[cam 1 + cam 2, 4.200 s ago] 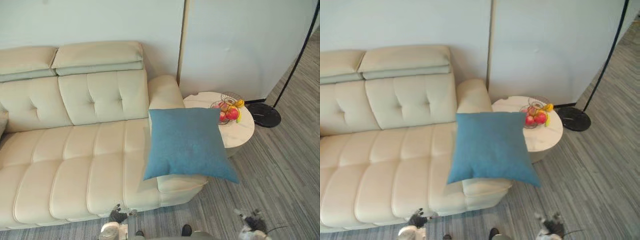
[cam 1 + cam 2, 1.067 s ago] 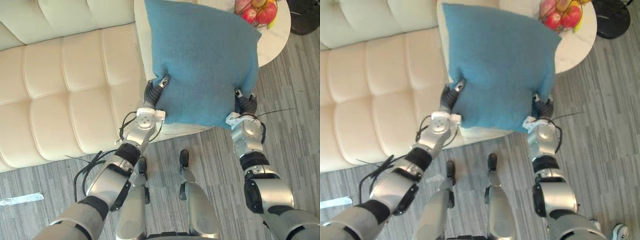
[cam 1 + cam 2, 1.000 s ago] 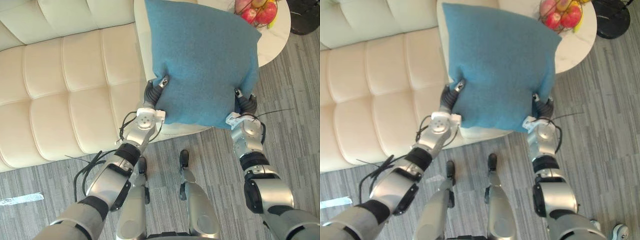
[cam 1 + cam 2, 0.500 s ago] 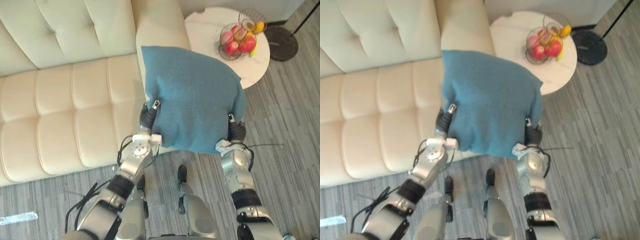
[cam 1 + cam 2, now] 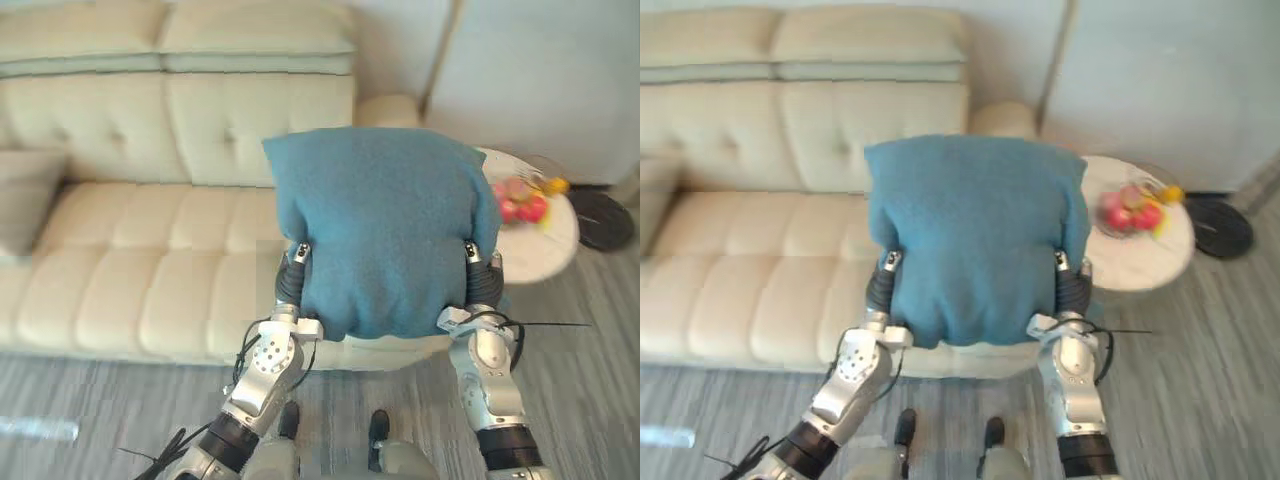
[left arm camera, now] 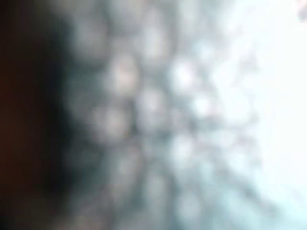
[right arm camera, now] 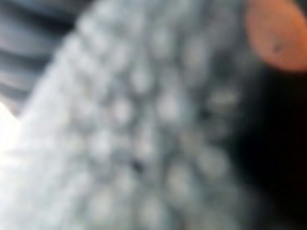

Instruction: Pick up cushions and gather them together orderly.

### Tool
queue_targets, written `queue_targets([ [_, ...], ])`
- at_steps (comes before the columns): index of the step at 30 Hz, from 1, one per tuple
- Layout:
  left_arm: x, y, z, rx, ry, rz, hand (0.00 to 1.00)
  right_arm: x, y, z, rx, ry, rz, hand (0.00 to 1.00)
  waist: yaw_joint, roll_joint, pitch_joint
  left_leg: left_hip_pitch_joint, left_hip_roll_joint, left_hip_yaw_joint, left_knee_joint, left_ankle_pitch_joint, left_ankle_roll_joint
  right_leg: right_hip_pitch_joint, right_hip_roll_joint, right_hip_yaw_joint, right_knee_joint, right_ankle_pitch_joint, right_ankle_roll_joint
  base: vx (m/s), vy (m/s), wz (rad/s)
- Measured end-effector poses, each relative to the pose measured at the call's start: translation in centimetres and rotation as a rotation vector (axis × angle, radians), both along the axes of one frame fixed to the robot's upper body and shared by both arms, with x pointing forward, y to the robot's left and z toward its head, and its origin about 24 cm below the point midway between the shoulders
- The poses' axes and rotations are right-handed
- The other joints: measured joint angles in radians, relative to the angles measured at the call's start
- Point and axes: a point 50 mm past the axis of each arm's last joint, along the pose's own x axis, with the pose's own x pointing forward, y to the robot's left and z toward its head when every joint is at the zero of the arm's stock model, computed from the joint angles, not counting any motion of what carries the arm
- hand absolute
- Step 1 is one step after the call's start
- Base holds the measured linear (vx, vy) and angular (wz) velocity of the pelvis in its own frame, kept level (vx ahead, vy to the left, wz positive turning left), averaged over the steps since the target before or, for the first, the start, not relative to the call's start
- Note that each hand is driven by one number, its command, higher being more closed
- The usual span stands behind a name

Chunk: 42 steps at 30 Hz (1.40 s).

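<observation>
— Where's the blue cushion (image 5: 385, 225)?
— Held up in front of the cream sofa (image 5: 130, 270), near its right arm.
— And the grip?
— The left hand (image 5: 293, 283) and the right hand (image 5: 483, 285) each pinch a lower side edge, thumbs on the front face, fingers hidden behind.

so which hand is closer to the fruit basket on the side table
Right. The right hand holds the blue cushion at its edge nearest the fruit basket; the left hand holds the opposite edge, the whole cushion between it and the basket.
</observation>
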Motion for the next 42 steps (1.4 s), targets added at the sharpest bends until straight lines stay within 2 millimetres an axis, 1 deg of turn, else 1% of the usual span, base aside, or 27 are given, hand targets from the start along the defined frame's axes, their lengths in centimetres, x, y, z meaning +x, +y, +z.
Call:
queue_targets([
  [1,-0.1,-0.2,0.1,-0.021,-0.008,0.003,1.0,0.3,0.0,0.3,-0.002,-0.008,0.001,1.0,0.018,0.002,-0.001,-0.042,0.023,0.132,0.095,-0.016,-0.002,-0.005,-0.029,-0.028,0.006,0.0,0.001,-0.03,0.099,1.03],
  [2,-0.1,-0.2,0.1,-0.029,-0.005,0.004,1.0,0.4,0.1,0.4,-0.002,-0.011,0.001,1.0,0.02,0.007,-0.004,-0.055,0.034,0.179,0.134,-0.008,0.021,-0.004,-0.03,-0.04,0.013,-0.001,0.004,0.0,0.058,0.81],
  [3,-0.4,-0.4,-0.2,-0.068,0.023,0.007,1.0,0.4,-0.1,0.4,-0.009,-0.009,-0.001,1.0,0.006,0.047,-0.035,-0.065,0.067,0.268,0.168,0.085,0.069,0.003,-0.019,-0.06,0.035,-0.019,0.022,0.04,0.07,0.98],
  [4,-0.6,-0.5,-0.3,-0.083,0.031,0.006,1.0,0.4,-0.1,0.4,-0.009,-0.011,-0.003,1.0,-0.009,0.047,-0.046,-0.053,0.053,0.281,0.127,0.109,0.031,0.007,-0.039,-0.073,0.045,-0.028,0.027,0.05,0.14,1.11],
  [5,-0.6,-0.6,-0.2,-0.087,0.026,0.001,1.0,0.4,-0.1,0.6,-0.01,-0.019,-0.003,1.0,-0.012,0.039,-0.048,-0.022,0.035,0.332,0.028,0.114,0.046,0.019,-0.058,-0.094,0.033,-0.026,0.032,0.01,0.196,0.83],
  [7,-0.7,-0.9,-0.1,-0.092,0.018,-0.012,1.0,0.4,-0.2,0.7,-0.003,-0.023,-0.014,1.0,-0.032,0.018,-0.051,-0.022,0.036,0.445,0.038,0.058,-0.018,0.055,-0.084,-0.161,-0.022,0.002,0.063,0.0,0.152,0.99],
  [9,-1.0,-1.4,-0.4,-0.101,0.039,-0.035,1.0,0.3,-0.4,0.4,0.006,-0.009,-0.032,1.0,-0.034,0.01,-0.054,-0.013,0.019,0.453,0.038,0.129,-0.01,0.086,-0.103,-0.181,-0.022,0.01,0.081,0.02,0.15,0.79],
  [10,-1.0,-1.4,-0.5,-0.103,0.042,-0.034,1.0,0.3,-0.3,0.3,0.009,-0.007,-0.032,1.0,-0.034,0.003,-0.057,-0.013,0.008,0.447,0.039,0.126,-0.006,0.088,-0.115,-0.178,-0.018,0.01,0.082,0.06,0.254,0.69],
  [11,-1.0,-1.3,-0.6,-0.103,0.045,-0.036,1.0,0.2,-0.3,0.2,0.007,-0.006,-0.033,1.0,-0.035,-0.016,-0.059,-0.032,-0.034,0.421,0.066,0.087,0.011,0.083,-0.167,-0.18,0.031,-0.003,0.099,0.07,0.235,0.62],
  [13,-1.1,-1.4,-0.8,-0.101,0.056,-0.041,1.0,0.1,-0.3,0.0,0.009,0.002,-0.035,1.0,-0.031,-0.016,-0.057,-0.043,-0.054,0.409,0.099,0.055,0.028,0.05,-0.211,-0.15,0.131,-0.004,0.098,0.08,0.263,0.47],
  [15,-1.2,-1.2,-1.2,-0.086,0.074,-0.042,1.0,-0.1,-0.3,-0.4,0.012,0.02,-0.037,1.0,-0.022,-0.02,-0.053,-0.031,-0.075,0.39,0.104,0.024,0.053,-0.034,-0.245,-0.027,0.313,0.016,0.017,0.08,0.231,0.31],
  [16,-1.2,-0.9,-1.4,-0.068,0.078,-0.046,1.0,-0.2,-0.3,-0.7,0.015,0.032,-0.038,1.0,-0.037,-0.025,-0.034,-0.005,-0.081,0.355,0.082,0.023,0.052,-0.104,-0.217,0.11,0.452,-0.022,-0.008,0.06,0.122,0.41],
  [17,-1.2,-0.9,-1.4,-0.063,0.079,-0.046,1.0,-0.2,-0.3,-0.8,0.016,0.034,-0.038,1.0,-0.043,-0.024,-0.029,0.002,-0.081,0.343,0.071,0.024,0.048,-0.113,-0.19,0.145,0.473,-0.045,0.007,0.13,0.114,0.88],
  [18,-1.3,-0.5,-1.7,-0.037,0.084,-0.051,1.0,-0.3,0.0,-1.0,0.03,0.041,-0.032,1.0,-0.068,-0.029,-0.016,0.048,-0.084,0.301,-0.02,0.007,-0.001,-0.161,-0.03,0.262,0.48,-0.123,0.058,0.09,0.037,0.69],
  [19,-1.3,-0.3,-1.8,-0.028,0.084,-0.051,1.0,-0.2,0.1,-1.1,0.039,0.042,-0.03,1.0,-0.072,-0.051,-0.016,0.054,-0.106,0.292,-0.013,-0.001,-0.004,-0.179,-0.017,0.278,0.456,-0.131,0.052,0.3,0.01,0.75],
  [20,-1.2,-0.2,-1.7,-0.02,0.076,-0.054,1.0,-0.2,0.1,-1.0,0.04,0.033,-0.028,1.0,-0.072,-0.084,-0.01,0.068,-0.122,0.231,0.057,-0.006,0.039,-0.204,0.012,0.26,0.415,-0.147,0.041,0.33,-0.031,0.43],
  [21,-1.0,-0.3,-2.1,0.001,0.094,-0.06,1.0,-0.2,0.0,-1.4,0.046,0.048,-0.031,1.0,-0.071,-0.107,-0.004,0.096,-0.162,0.224,0.038,0.002,0.034,-0.22,0.033,0.271,0.327,-0.144,0.013,0.37,-0.043,0.41],
  [25,-1.4,-1.2,-2.9,0.02,0.123,-0.112,1.0,-1.4,-1.0,-2.6,0.054,0.093,-0.072,1.0,-0.086,-0.096,-0.004,0.083,-0.172,0.153,0.133,-0.081,0.032,-0.197,0.105,0.333,0.169,-0.015,-0.049,0.21,-0.06,0.55],
  [27,-1.9,-1.8,-3.3,0.006,0.145,-0.128,1.0,-2.2,-1.3,-3.0,0.066,0.109,-0.092,1.0,-0.085,-0.069,-0.016,0.067,-0.133,0.149,0.217,-0.149,0.012,-0.151,0.119,0.289,0.144,-0.02,-0.057,0.34,-0.11,0.5],
  [28,-2.1,-2.0,-3.4,-0.007,0.149,-0.14,1.0,-3.2,-1.3,-2.0,0.085,0.063,-0.104,1.0,-0.074,-0.052,-0.014,0.029,-0.059,0.191,0.387,-0.189,-0.015,-0.095,0.147,0.267,0.115,-0.02,-0.072,0.33,-0.122,0.15],
  [30,-2.3,-2.0,-3.6,-0.019,0.167,-0.142,1.0,-4.1,-1.1,0.0,0.086,-0.023,-0.099,1.0,-0.056,-0.047,-0.011,-0.052,0.02,0.212,0.674,-0.196,-0.021,-0.028,0.179,0.282,0.087,-0.026,-0.081,0.29,-0.112,-0.17],
  [32,-3.4,-2.1,-3.6,-0.06,0.17,-0.156,1.0,-5.0,-0.6,2.6,0.076,-0.142,-0.077,1.0,-0.041,-0.05,-0.011,-0.094,0.104,0.209,0.835,-0.224,-0.009,0.04,0.192,0.315,0.078,-0.059,-0.092,0.28,-0.006,-0.48],
  [34,-3.7,-2.7,-2.9,-0.105,0.15,-0.17,1.0,-5.4,-0.4,4.1,0.069,-0.233,-0.068,1.0,-0.031,-0.051,-0.012,-0.101,0.137,0.189,0.773,-0.244,-0.015,0.051,0.188,0.363,0.074,-0.069,-0.088,0.21,0.095,-0.63],
  [37,-3.5,-3.1,-2.3,-0.134,0.119,-0.172,1.0,-5.1,-0.2,4.9,0.081,-0.282,-0.064,1.0,-0.03,-0.043,-0.017,-0.104,0.101,0.048,0.559,-0.242,-0.036,0.05,0.172,0.449,0.064,-0.092,-0.07,0.17,0.261,-0.68],
  [39,-3.6,-3.0,-2.5,-0.129,0.13,-0.171,1.0,-4.6,-0.3,3.8,0.089,-0.237,-0.071,1.0,-0.015,-0.028,-0.026,-0.057,0.055,-0.101,0.36,-0.157,-0.126,0.05,0.153,0.532,0.078,-0.129,-0.009,0.19,0.432,-1.0],
  [40,-3.7,-3.0,-2.6,-0.128,0.136,-0.17,1.0,-4.6,-0.3,3.5,0.091,-0.223,-0.072,1.0,-0.015,-0.022,-0.03,-0.049,0.054,-0.097,0.362,-0.129,-0.143,0.052,0.152,0.546,0.081,-0.135,0.002,0.2,0.407,-1.07],
  [42,-4.1,-2.7,-3.2,-0.112,0.164,-0.168,1.0,-4.8,-0.3,2.0,0.116,-0.15,-0.086,1.0,-0.018,-0.074,-0.051,-0.048,0.005,-0.002,0.414,-0.155,-0.1,0.047,0.085,0.627,0.074,-0.134,0.047,0.21,0.368,-0.77],
])
